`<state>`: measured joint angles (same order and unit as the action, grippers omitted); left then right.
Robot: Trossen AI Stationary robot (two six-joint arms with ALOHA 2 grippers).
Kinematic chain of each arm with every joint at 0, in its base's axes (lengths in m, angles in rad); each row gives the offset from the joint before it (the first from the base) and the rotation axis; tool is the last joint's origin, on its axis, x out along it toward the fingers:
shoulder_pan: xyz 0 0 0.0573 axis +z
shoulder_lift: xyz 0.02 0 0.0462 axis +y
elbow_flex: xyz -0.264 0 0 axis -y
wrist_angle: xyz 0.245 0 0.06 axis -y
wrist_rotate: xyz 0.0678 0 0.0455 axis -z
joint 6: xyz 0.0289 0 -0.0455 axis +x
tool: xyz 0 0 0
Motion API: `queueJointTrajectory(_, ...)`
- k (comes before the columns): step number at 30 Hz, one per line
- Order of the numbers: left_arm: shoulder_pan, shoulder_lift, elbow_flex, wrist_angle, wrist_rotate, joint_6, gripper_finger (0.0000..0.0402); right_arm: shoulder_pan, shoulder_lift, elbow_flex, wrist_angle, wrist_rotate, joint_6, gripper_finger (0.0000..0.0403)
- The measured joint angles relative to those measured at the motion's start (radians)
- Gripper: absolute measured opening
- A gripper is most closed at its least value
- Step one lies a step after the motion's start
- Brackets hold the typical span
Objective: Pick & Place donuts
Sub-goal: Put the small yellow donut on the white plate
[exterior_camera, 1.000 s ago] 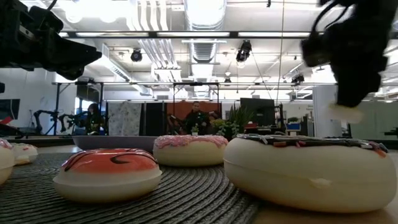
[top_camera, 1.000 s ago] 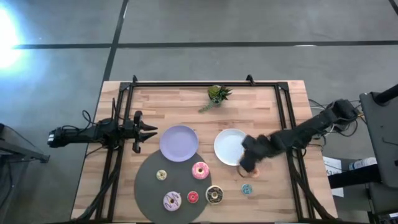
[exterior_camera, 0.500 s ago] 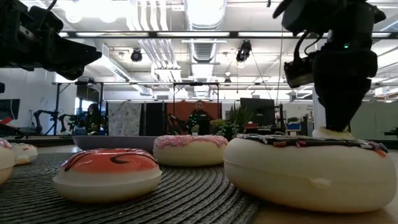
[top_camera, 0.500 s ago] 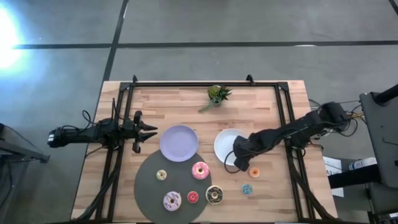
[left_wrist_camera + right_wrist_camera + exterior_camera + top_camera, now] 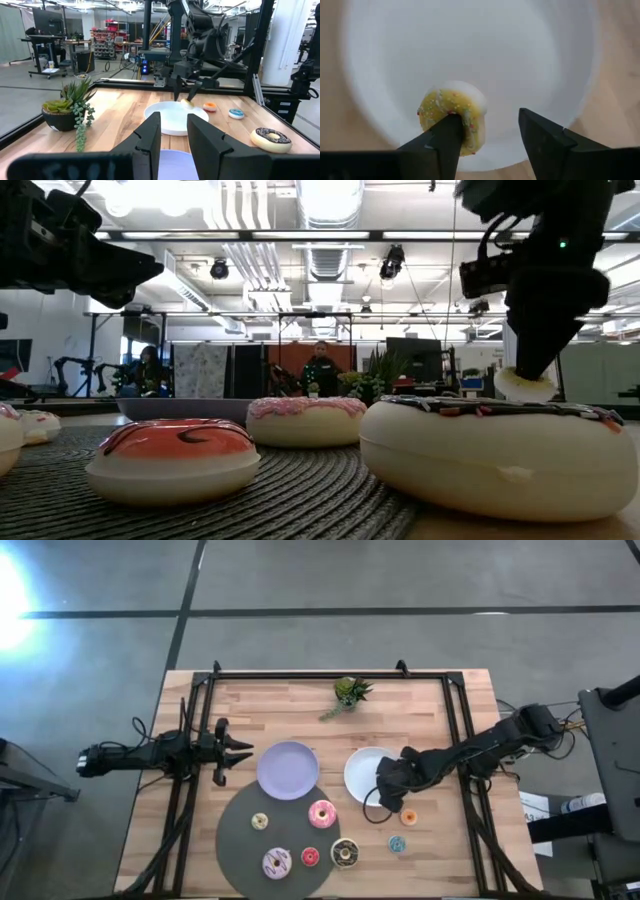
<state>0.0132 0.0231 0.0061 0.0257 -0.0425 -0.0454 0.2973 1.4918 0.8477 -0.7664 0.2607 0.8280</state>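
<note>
Now we find the right gripper (image 5: 385, 802) is at the near edge of the white plate (image 5: 360, 768). Its fingers (image 5: 447, 140) are spread, one tip threaded through the yellow donut (image 5: 451, 116), which hangs above the plate. We judge release imminent. The left gripper (image 5: 243, 750), fingers parted and empty, waits beside the lilac plate (image 5: 288, 769). Four donuts remain on the dark grey disc (image 5: 235, 845), a teal donut (image 5: 397, 844) on wood.
</note>
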Motion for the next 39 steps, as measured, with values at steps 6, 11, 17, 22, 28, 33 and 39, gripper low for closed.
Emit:
queueJointTrajectory(6,0.000,0.000,0.000,0.000,0.000,0.000,0.0071,0.006,-0.004,0.003,0.014,-0.059,-0.015,0.0186)
queueJointTrajectory(11,0.000,0.000,0.000,0.000,0.000,0.000,0.0071,0.008,-0.004,0.008,0.018,-0.060,-0.024,0.0187)
queueJointTrajectory(17,0.000,0.004,0.000,0.077,-0.069,-0.019,0.0071,0.008,-0.004,0.009,0.019,-0.065,-0.018,0.0187)
queueJointTrajectory(22,-0.002,0.005,0.000,0.318,-0.038,-0.643,0.0071,0.008,-0.004,0.009,0.021,-0.080,0.007,0.0187)
queueJointTrajectory(28,-0.001,0.012,0.000,0.461,-0.263,-0.965,0.0071,0.008,-0.004,0.009,0.025,-0.078,0.004,0.0187)
queueJointTrajectory(33,-0.006,0.132,0.049,0.273,-0.246,-1.138,0.0071,0.008,-0.004,0.009,0.025,-0.078,-0.023,0.0187)
queueJointTrajectory(39,-0.043,0.508,0.184,0.285,-0.171,-1.117,0.0071,0.008,-0.004,0.009,0.025,-0.078,-0.020,0.0187)
